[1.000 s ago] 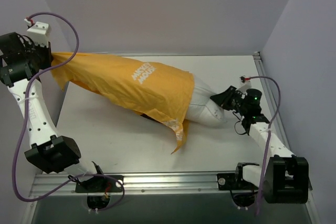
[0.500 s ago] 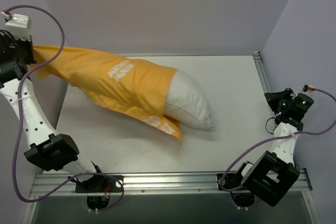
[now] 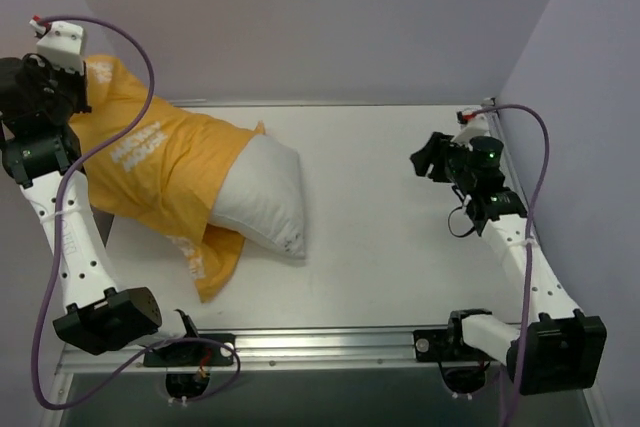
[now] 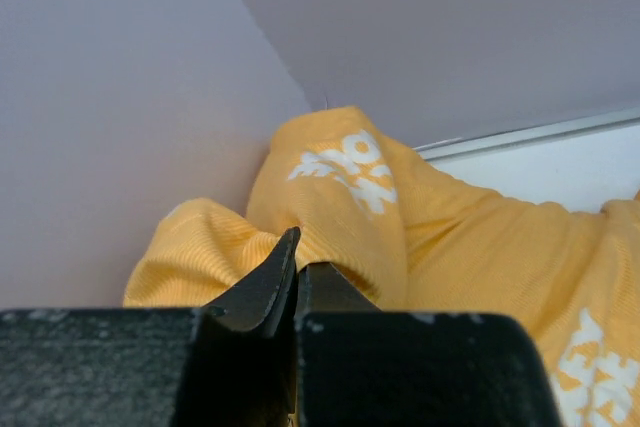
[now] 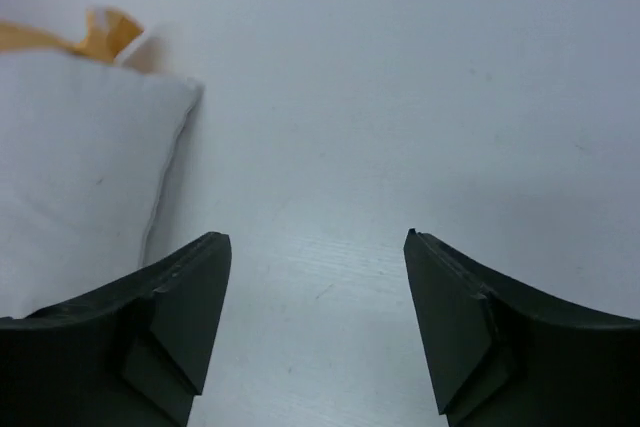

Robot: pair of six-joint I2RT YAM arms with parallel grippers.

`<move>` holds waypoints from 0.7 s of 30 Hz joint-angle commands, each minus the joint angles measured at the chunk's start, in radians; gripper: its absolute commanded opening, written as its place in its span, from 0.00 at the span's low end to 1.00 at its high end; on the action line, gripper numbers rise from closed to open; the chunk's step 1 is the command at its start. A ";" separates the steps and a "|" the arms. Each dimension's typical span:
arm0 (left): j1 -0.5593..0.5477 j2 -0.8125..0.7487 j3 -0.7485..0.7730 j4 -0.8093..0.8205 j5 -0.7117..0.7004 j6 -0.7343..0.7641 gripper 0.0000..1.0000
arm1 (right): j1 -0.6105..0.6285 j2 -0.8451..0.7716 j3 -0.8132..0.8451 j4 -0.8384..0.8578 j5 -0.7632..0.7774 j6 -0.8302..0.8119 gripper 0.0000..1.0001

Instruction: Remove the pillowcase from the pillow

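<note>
With your left claw (image 4: 296, 272) clenched on the orange-yellow printed fabric pillowcase (image 3: 150, 162), pin the plump white stuffed pillow (image 3: 262, 197) ahead of your released right claw (image 5: 312, 277).

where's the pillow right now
In the top view the pillow lies left of centre on the table, its left end inside the pillowcase, well apart from the open right end effector.
</note>
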 commanded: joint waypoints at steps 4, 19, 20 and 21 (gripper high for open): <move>-0.027 -0.022 0.073 0.137 -0.019 -0.031 0.02 | 0.475 -0.023 0.004 0.064 0.138 -0.249 1.00; -0.090 -0.028 0.071 0.115 -0.045 -0.045 0.02 | 0.989 0.506 0.301 0.064 0.720 -0.580 1.00; -0.088 -0.027 0.071 0.115 -0.042 -0.045 0.02 | 0.989 0.541 0.316 0.067 0.741 -0.582 1.00; -0.090 -0.027 0.070 0.114 -0.041 -0.047 0.02 | 0.989 0.560 0.347 0.068 0.750 -0.580 1.00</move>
